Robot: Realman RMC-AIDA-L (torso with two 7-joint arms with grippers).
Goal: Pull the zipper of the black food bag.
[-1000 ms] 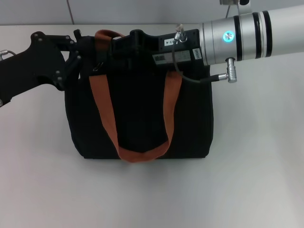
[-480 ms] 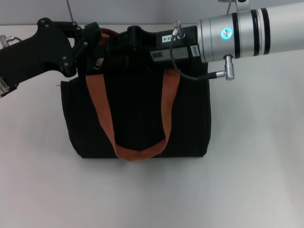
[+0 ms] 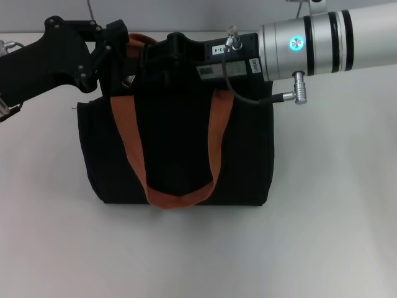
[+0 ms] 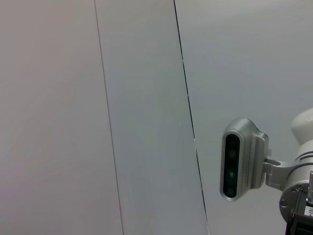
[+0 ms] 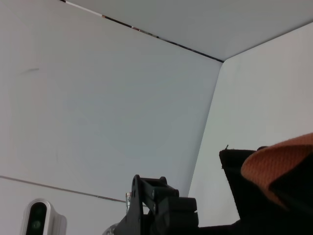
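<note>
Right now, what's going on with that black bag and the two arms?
Both arms are working at the top edge of the black food bag, which lies on the white table. The left gripper is at the bag's top left corner, by an orange handle. The right gripper is at the top middle. The zipper itself is hidden behind them, so progress can't be judged.

A plain white surface (image 3: 322,236) fills the head view. Behind it rises a pale grey wall (image 3: 186,15), and 2 thin dark seams run down its panels.
</note>
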